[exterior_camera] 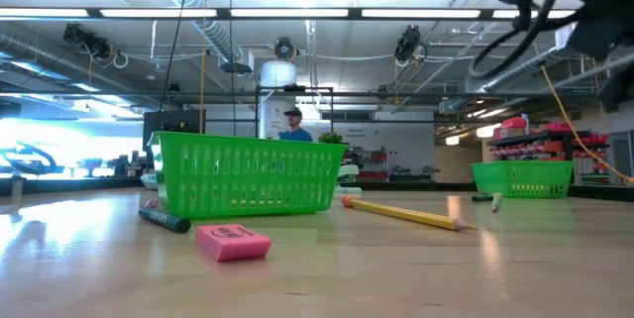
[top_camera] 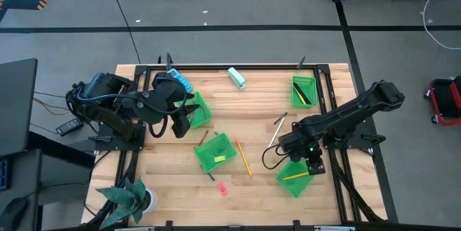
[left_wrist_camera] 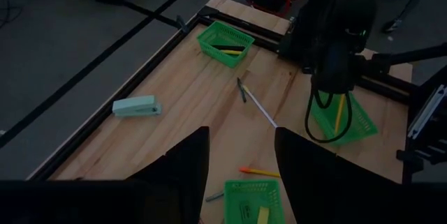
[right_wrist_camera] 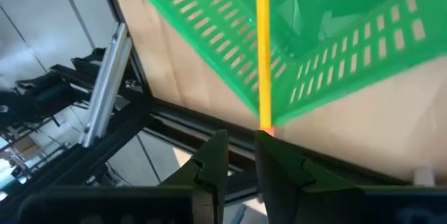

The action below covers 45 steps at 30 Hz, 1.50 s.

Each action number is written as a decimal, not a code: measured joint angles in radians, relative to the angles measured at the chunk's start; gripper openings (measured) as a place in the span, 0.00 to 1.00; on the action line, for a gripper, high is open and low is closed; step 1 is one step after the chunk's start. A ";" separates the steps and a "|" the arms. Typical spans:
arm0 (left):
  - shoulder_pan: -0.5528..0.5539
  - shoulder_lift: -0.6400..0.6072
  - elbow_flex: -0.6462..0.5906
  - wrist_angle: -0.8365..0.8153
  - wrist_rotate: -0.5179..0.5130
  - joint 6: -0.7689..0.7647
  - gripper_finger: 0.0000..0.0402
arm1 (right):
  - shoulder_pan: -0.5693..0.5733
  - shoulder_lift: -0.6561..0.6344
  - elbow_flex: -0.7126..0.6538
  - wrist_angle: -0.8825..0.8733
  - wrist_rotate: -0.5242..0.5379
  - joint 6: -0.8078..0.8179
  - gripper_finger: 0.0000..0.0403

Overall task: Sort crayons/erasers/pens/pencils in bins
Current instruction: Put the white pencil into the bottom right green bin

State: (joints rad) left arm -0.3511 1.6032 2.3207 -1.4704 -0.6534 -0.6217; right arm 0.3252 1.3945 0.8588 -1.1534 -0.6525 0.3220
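My right gripper point(right_wrist_camera: 241, 155) point(top_camera: 315, 166) hovers at the outer corner of the near-right green bin point(top_camera: 297, 177) point(right_wrist_camera: 328, 49), fingers open by a narrow gap. A yellow pencil point(right_wrist_camera: 262, 42) point(top_camera: 295, 176) lies slanted in that bin, and its orange end pokes over the corner toward my fingers. My left gripper point(left_wrist_camera: 241, 175) point(top_camera: 180, 119) hangs open and empty high above the left bin point(top_camera: 196, 109). The centre bin point(top_camera: 215, 152) holds a yellow eraser. The far-right bin point(top_camera: 304, 91) holds dark pens. My right gripper comes slanting down at the bin's corner. The pencil's orange end point(right_wrist_camera: 265, 130) stands right at the tip of one finger point(right_wrist_camera: 276, 160), not between the two; whether they touch I cannot tell. The pencil's length rests in the bin and over its wall.
Loose on the table are an orange pencil point(top_camera: 243, 157), a pale pencil point(top_camera: 276, 130), a pink eraser point(top_camera: 222, 188) point(exterior_camera: 232, 242) and a dark crayon point(top_camera: 210, 176). A teal stapler point(top_camera: 237, 78) and a blue calculator point(top_camera: 180, 81) sit at the far edge. A plant point(top_camera: 130, 198) stands near left.
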 joint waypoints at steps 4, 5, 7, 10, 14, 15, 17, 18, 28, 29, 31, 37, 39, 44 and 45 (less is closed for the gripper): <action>0.000 0.000 0.000 0.000 0.000 0.005 0.43 | 0.000 -0.024 0.056 -0.064 0.000 0.014 0.19; 0.000 0.000 0.000 0.000 0.000 0.005 0.43 | 0.000 -0.031 0.072 -0.074 -0.001 0.017 0.19; 0.000 0.000 0.000 0.000 0.000 0.005 0.43 | -0.002 -0.047 0.104 -0.084 0.003 0.023 0.19; 0.000 0.000 0.000 0.000 0.000 0.005 0.43 | -0.002 -0.067 0.156 -0.087 0.050 0.020 0.19; 0.000 0.000 0.000 0.000 0.000 0.005 0.43 | -0.013 -0.074 0.219 -0.078 0.220 -0.037 0.20; 0.000 0.000 0.000 0.000 0.000 0.005 0.43 | -0.021 -0.074 0.231 -0.067 0.268 -0.056 0.20; 0.000 0.000 0.000 0.000 0.000 0.005 0.43 | -0.052 -0.074 0.243 -0.036 0.340 -0.080 0.20; 0.000 0.000 0.000 0.000 0.000 0.005 0.43 | -0.072 -0.074 0.245 -0.020 0.368 -0.095 0.20; 0.000 0.000 0.000 0.001 0.000 0.005 0.43 | -0.285 -0.066 0.246 0.040 0.523 -0.515 0.20; 0.000 0.000 0.000 0.001 0.000 0.005 0.43 | -0.305 -0.062 0.246 0.042 0.525 -0.549 0.21; 0.000 0.000 0.001 0.001 0.000 0.000 0.43 | -0.340 -0.049 0.245 0.049 0.525 -0.625 0.23; 0.000 0.000 0.002 0.012 0.000 -0.045 0.43 | -0.406 -0.008 0.231 0.116 0.524 -0.840 0.34; -0.002 0.000 0.002 0.016 0.000 -0.049 0.43 | -0.416 0.010 0.223 0.144 0.523 -0.891 0.37; -0.008 0.000 0.002 0.039 0.000 -0.050 0.43 | -0.417 0.064 0.189 0.184 0.516 -1.000 0.38; -0.008 0.000 0.002 0.046 0.000 -0.053 0.43 | -0.417 0.075 0.179 0.190 0.508 -1.018 0.38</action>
State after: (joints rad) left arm -0.3588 1.6035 2.3222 -1.4244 -0.6537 -0.6752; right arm -0.0917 1.4690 1.0375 -0.9635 -0.1445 -0.6956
